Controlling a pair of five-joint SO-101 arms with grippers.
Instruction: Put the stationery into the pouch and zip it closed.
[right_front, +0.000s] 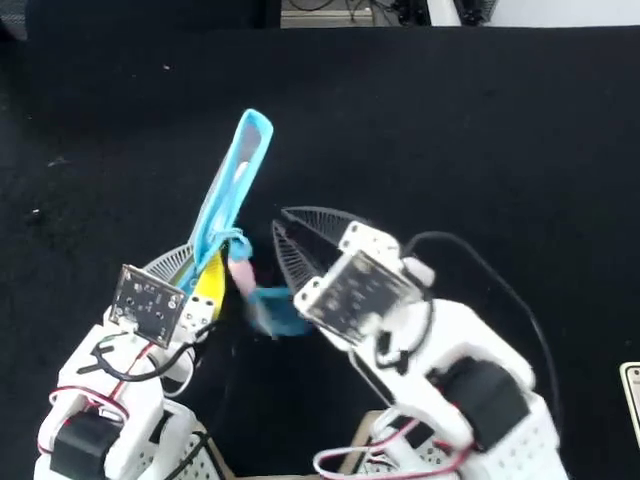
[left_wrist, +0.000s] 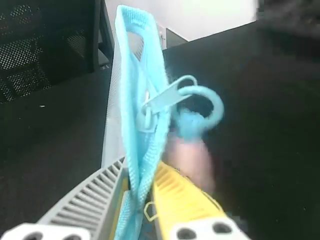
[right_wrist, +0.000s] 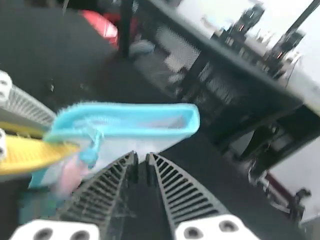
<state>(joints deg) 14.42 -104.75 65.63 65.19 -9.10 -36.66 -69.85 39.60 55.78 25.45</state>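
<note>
A light blue mesh pouch (right_front: 228, 190) is held on edge above the black table, its far end (right_front: 256, 124) pointing away. My left gripper (right_front: 205, 285), with one grey and one yellow finger (left_wrist: 182, 202), is shut on the pouch's near end (left_wrist: 142, 150). The zipper pull (left_wrist: 162, 98) with a blue ring (left_wrist: 212, 107) sits just beyond its fingers. A blurred pink (right_front: 240, 271) and blue thing (right_front: 276, 310) hangs beside the yellow finger. My right gripper (right_front: 280, 218) has black fingers (right_wrist: 172, 185) shut together, empty, beside the pouch (right_wrist: 135, 122).
The table (right_front: 480, 130) is covered in black cloth. A pale object (right_front: 632, 385) lies at its right edge. Black mesh furniture (left_wrist: 35, 45) stands beyond the table.
</note>
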